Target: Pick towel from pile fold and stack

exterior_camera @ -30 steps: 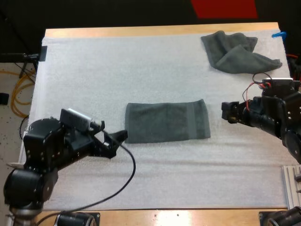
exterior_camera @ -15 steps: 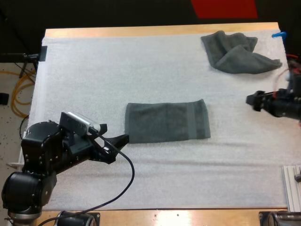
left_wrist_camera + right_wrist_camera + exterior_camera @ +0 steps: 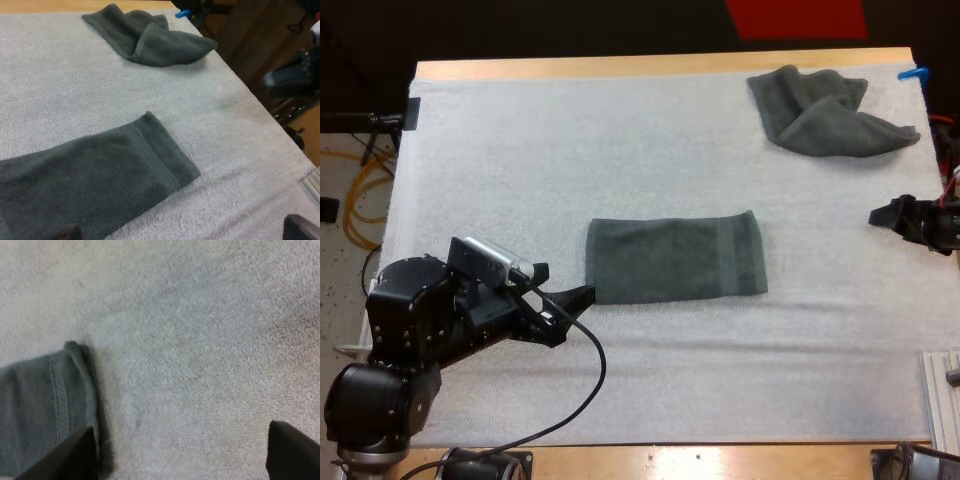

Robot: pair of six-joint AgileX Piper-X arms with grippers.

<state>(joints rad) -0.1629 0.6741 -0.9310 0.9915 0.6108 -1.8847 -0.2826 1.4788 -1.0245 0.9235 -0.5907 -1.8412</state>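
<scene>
Left gripper (image 3: pixel 566 281): released, fingers spread, empty, high above the mat (image 3: pixel 520 150) just off the folded towel (image 3: pixel 675 258) at its 8 o'clock corner. The folded towel lies flat mid-mat as a long strip, short ends at 9 and 3 o'clock, hem band toward 3. The pile (image 3: pixel 825 110) is one crumpled towel at the mat's 1 o'clock corner, well apart from the strip. Right gripper (image 3: pixel 888 214): released too, nothing between the fingers, at the mat's 3 o'clock edge, clear of both towels. The step in hand reads as the second fold, end onto end. To do it well, come in low at the 9 o'clock end and pinch both layers together, not just the top one. Lift only enough to clear the cloth and carry the end across toward 3. Set it down square on the hem so the edges match, and let go only once it lies flat. Bring your right gripper back to pin or match the far end, or the strip may slide on the mat. Against a second ago: your left gripper has slid a touch toward 6 o'clock. Both towels lie unchanged. Your right gripper, then just off the strip's 3 o'clock end, has drawn back to the mat's edge.
</scene>
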